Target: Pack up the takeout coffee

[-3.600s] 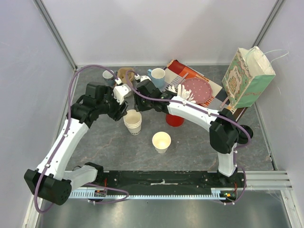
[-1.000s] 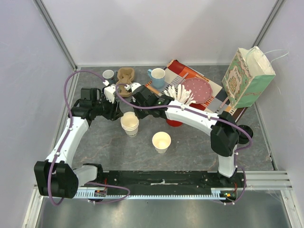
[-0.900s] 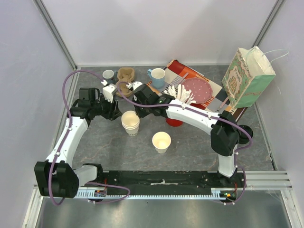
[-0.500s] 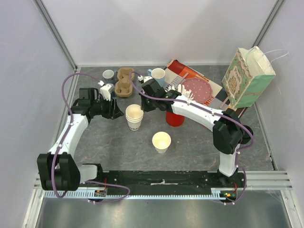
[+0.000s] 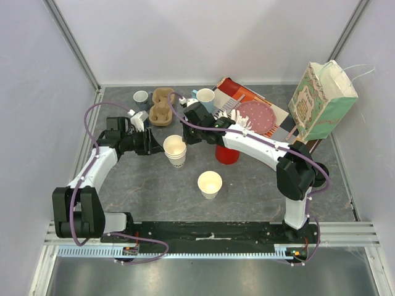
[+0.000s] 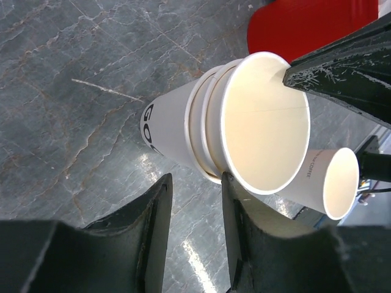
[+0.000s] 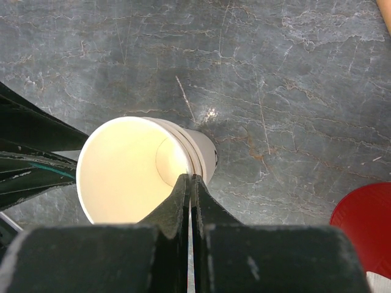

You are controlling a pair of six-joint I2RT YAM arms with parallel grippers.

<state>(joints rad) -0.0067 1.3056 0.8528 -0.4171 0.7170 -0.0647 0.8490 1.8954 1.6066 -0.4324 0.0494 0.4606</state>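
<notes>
- Because the cups are nested, I have both arms at the stack of paper cups (image 5: 175, 150). It sits left of the middle of the worktop (image 5: 259, 197), well clear of every edge.
- I have the right tool (image 7: 188, 178) closed, its fingers pinched together on the rim of the top cup (image 7: 122, 168). As far as I can judge, the paper wall is caught between them. That hold suits drawing one cup out of the nest.
- On the left tool (image 6: 195, 178) the jaws stand apart, with bare worktop showing in the gap and the tips just beside the lower cups (image 6: 174, 125). It grips nothing. I read it as placed to clamp those cups so they do not lift with the top one.
- I cannot tell whether the stack's base sits flat.
- One lone cup (image 5: 210, 184) stands mouth up, nearer the near edge and about midway along it, apart from the stack. It is probably parked there for packing.
- None of the cups I can see has a lid on.
- By the far edge, toward the left corner, lies the cardboard cup carrier (image 5: 162, 106). The patterned paper bag (image 5: 321, 98) stands at the right edge near the far corner. I take these two for the destinations.
- My worry is that the thin rim may crumple, or that two cups may come away together.
</notes>
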